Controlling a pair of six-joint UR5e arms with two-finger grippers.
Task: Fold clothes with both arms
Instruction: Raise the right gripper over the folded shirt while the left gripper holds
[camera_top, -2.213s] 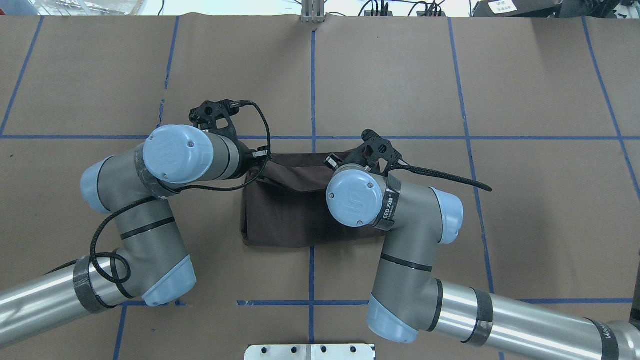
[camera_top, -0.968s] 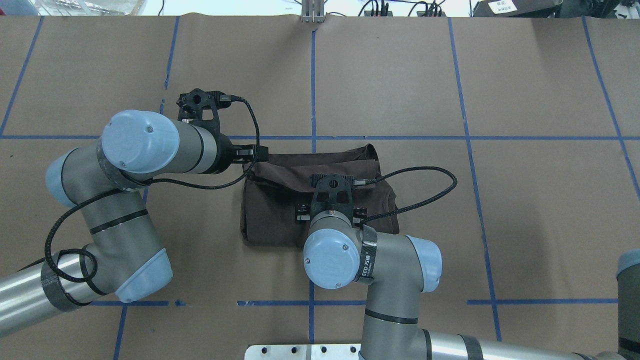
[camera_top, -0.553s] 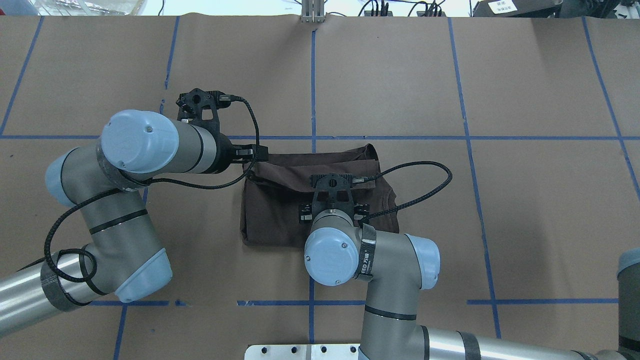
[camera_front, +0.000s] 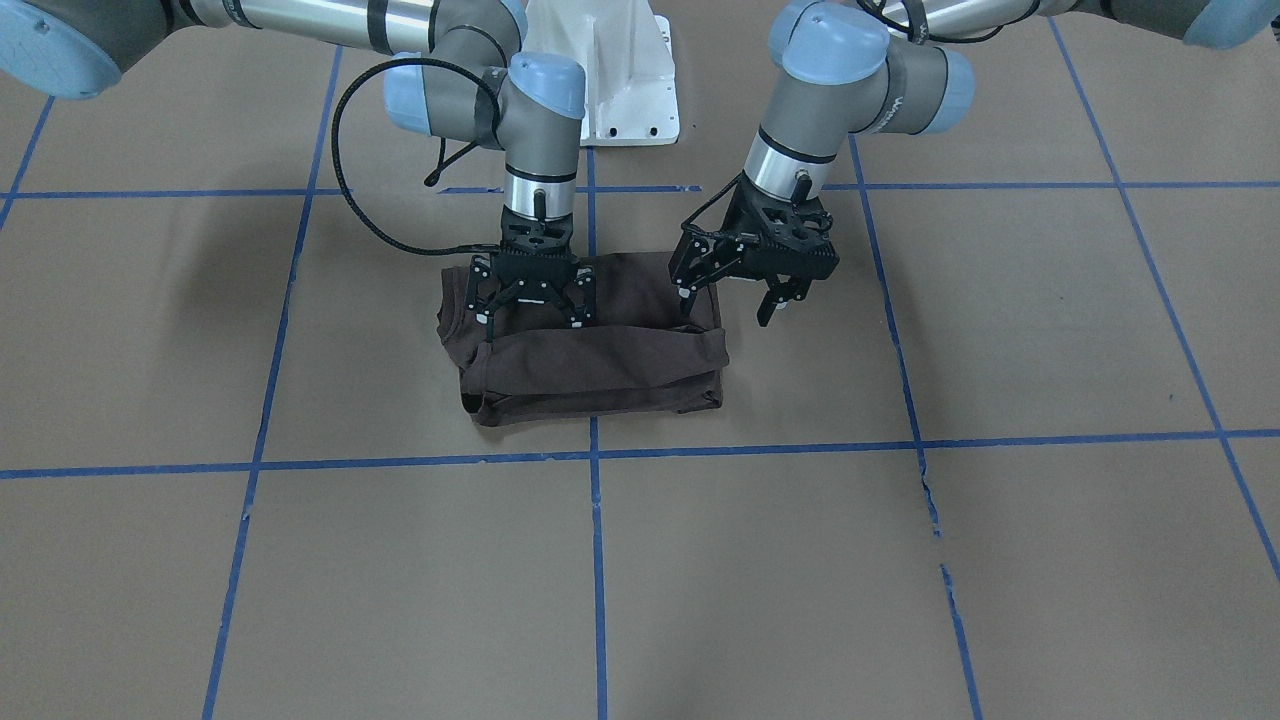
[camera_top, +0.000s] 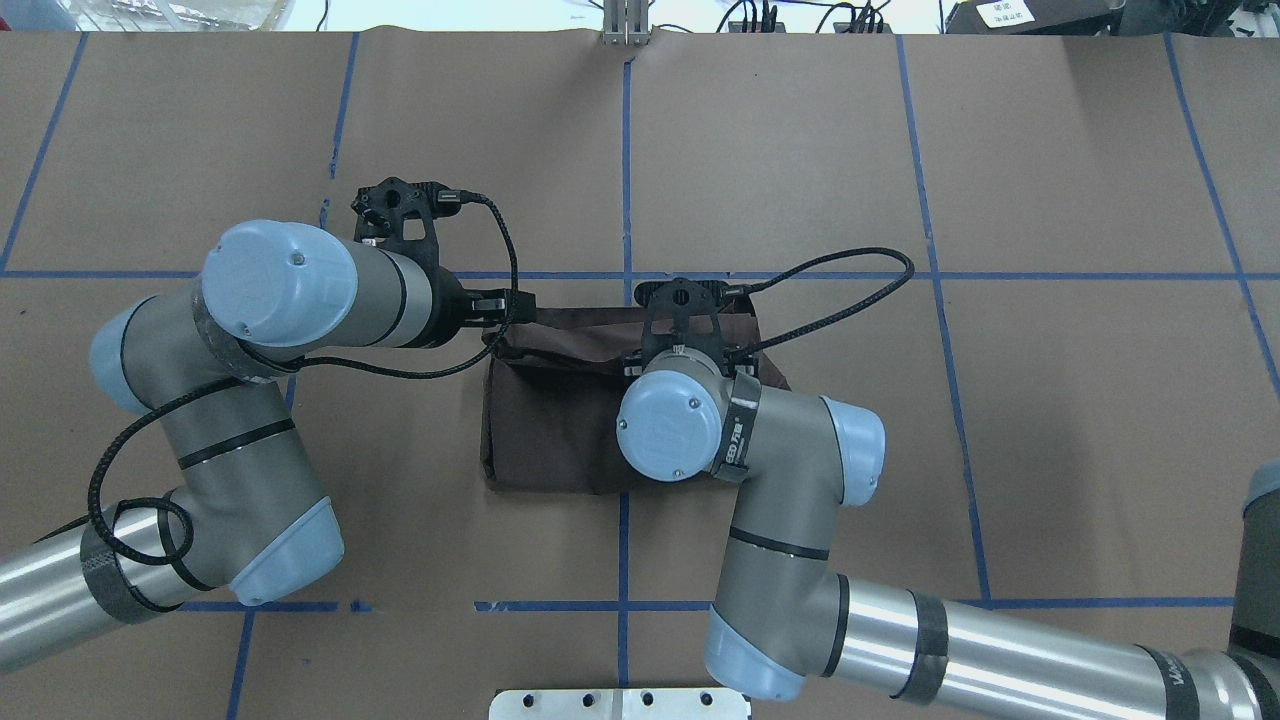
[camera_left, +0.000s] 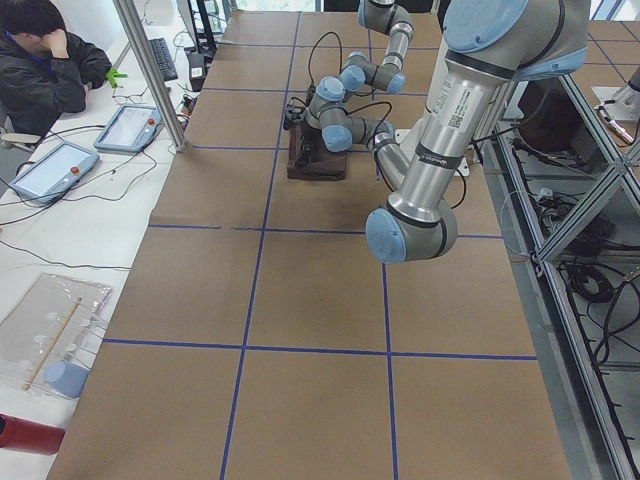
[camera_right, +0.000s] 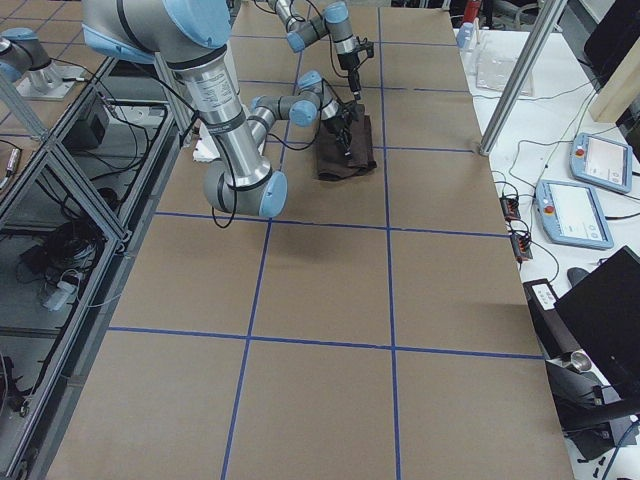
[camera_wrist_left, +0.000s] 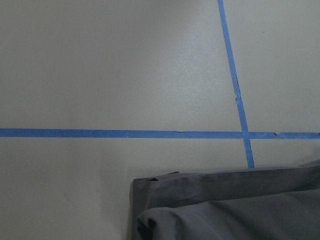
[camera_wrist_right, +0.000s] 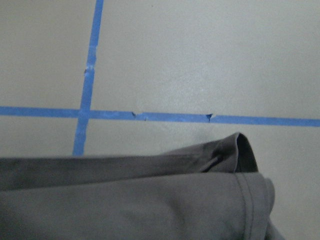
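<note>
The T-shirt (camera_front: 600, 375) lies folded into a compact rectangle at the centre of the worktop (camera_front: 900, 560), astride the central blue tape line (camera_front: 597, 560). Within the last second the right gripper (camera_front: 535, 318) has travelled from above the garment's near half to its far, rolled edge. Its jaws are spread wide, tips at the fabric, gripping nothing. The left gripper (camera_front: 728, 308) has not moved: jaws wide, one finger above the shirt's far corner, the other over bare worktop. Assessment: only the right gripper is now down at the fabric; the left waits raised well above the worktop.
</note>
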